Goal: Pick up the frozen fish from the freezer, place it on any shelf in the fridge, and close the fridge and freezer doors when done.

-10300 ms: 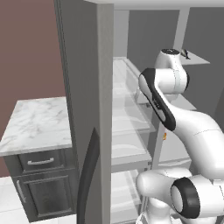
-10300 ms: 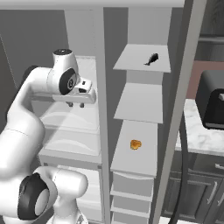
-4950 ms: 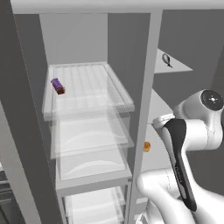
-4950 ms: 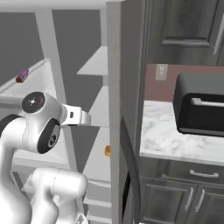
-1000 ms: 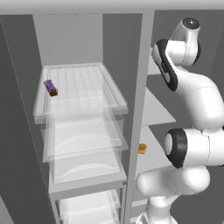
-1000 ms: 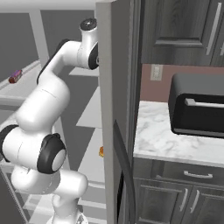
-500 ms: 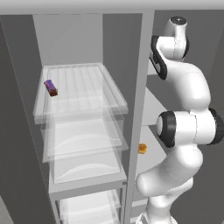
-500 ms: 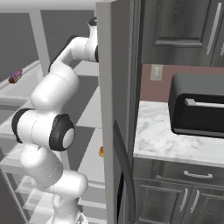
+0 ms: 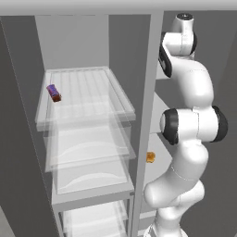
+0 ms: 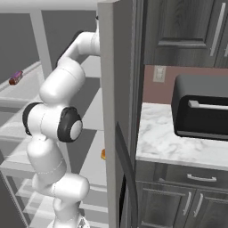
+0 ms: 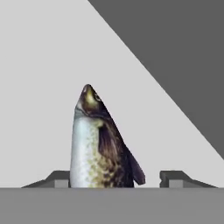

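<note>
Dark end effector [image 11: 116,179] tips straddle the frozen fish [image 11: 98,144] on a pale freezer [image 9: 159,99] shelf: the left tip touches its flank, the right stands apart, so no firm grip shows. No readable writing. Beyond, a purple-and-brown block [image 9: 53,92] lies on the fridge's [image 9: 69,51] glass shelf [image 9: 92,99].

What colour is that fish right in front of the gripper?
The frozen fish has a silvery speckled belly and dark brown back, clearest in the hand view.
</note>
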You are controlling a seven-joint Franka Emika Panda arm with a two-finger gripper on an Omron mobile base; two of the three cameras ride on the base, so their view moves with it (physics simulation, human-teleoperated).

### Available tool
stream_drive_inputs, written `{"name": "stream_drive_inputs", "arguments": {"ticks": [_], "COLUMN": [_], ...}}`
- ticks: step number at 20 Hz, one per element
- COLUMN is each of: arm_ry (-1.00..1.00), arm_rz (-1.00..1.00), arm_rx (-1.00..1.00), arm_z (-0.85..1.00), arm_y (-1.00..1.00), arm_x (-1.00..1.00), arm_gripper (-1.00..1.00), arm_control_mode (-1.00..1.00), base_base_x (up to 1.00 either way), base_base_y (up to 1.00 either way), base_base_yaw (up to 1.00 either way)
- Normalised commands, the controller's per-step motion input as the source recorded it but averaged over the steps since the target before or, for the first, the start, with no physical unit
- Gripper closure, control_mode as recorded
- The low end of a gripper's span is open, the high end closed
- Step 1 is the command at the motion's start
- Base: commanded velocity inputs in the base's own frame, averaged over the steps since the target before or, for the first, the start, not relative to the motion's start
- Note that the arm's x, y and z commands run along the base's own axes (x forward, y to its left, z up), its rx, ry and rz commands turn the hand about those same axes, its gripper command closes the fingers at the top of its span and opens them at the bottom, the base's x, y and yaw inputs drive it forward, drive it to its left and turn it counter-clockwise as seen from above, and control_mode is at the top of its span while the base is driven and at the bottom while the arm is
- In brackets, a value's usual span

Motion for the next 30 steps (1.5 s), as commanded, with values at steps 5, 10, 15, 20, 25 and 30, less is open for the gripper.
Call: {"name": "stream_drive_inputs", "arguments": {"ticks": [5, 10, 15, 20, 25, 30], "arm_ry": [-0.01, -0.01, -0.25, -0.45, -0.48, -0.44], "arm_rz": [0.01, 0.00, 0.00, 0.00, 0.00, 0.00], "arm_rx": [0.00, 0.00, 0.00, 0.00, -0.01, -0.05], "arm_z": [-0.32, -0.07, 0.00, 0.00, 0.00, 0.41], "arm_y": [-0.16, 0.00, 0.00, 0.02, 0.29, 0.60], "arm_x": [0.00, -0.03, -0.35, -0.52, -0.60, -0.70], "arm_gripper": [1.00, 1.00, 1.00, 1.00, 1.00, 1.00], "arm_control_mode": [-1.00, -1.00, -1.00, -1.00, -1.00, -1.00], "base_base_x": [0.00, 0.00, 0.00, 0.00, 0.00, 0.00], "base_base_y": [0.00, 0.00, 0.00, 0.00, 0.00, 0.00], "base_base_yaw": [0.00, 0.00, 0.00, 0.00, 0.00, 0.00]}}
